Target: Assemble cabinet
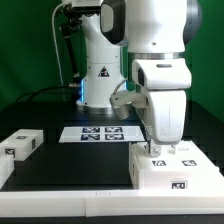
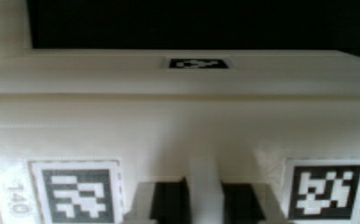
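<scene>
The cabinet (image 1: 166,172) sits directly below the gripper (image 2: 207,190), long axis apparently across its 2 fingers; whether they pinch anything, I cannot tell.

Wrist view crops (and blurs) the cabinet (image 2: 177,105)

The surface (image 1: 70,165) carries one large white cabinet box (image 1: 190,176), one small white drawer block (image 1: 20,145) and one flat marker board (image 1: 98,133), under one robot arm (image 1: 152,40).
</scene>
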